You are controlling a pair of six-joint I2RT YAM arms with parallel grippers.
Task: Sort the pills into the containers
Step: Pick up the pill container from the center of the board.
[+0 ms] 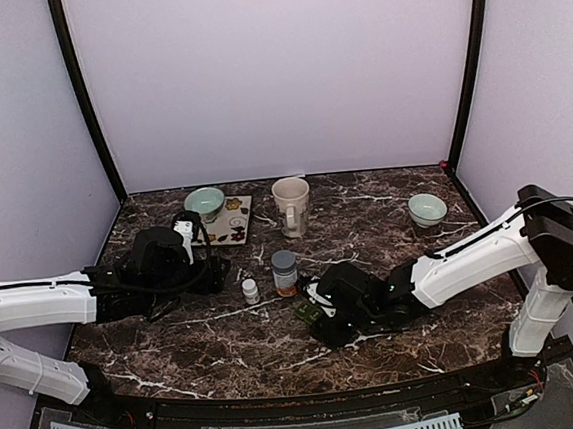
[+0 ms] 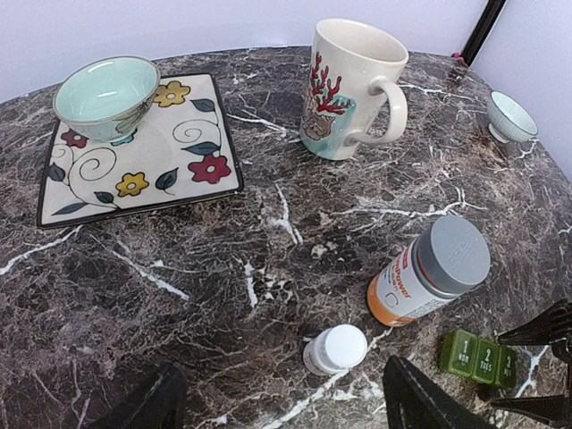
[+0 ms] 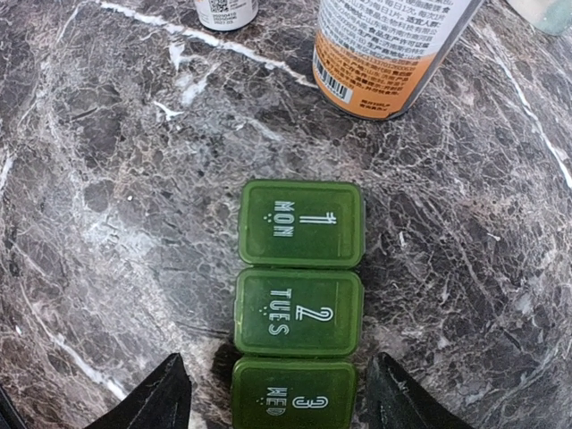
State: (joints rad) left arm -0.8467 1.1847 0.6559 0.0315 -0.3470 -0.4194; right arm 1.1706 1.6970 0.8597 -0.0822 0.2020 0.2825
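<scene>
Right wrist view: the right gripper [image 3: 279,398] stands with fingers wide, straddling the WED end of the green pill box [image 3: 299,268], whose lids are shut. Just beyond the box stands an orange bottle [image 3: 384,54]. Left of the box, the left gripper [image 2: 277,407] gapes wide and empty.

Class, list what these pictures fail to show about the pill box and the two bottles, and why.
1. Pill box: right wrist view, bottom edge cuts it at the WED lid; shut lids hide its contents.
2. Orange-labelled bottle: left wrist view, grey cap hides the contents.
3. Small white bottle: right wrist view, top edge cuts off its label; too small elsewhere.
</scene>
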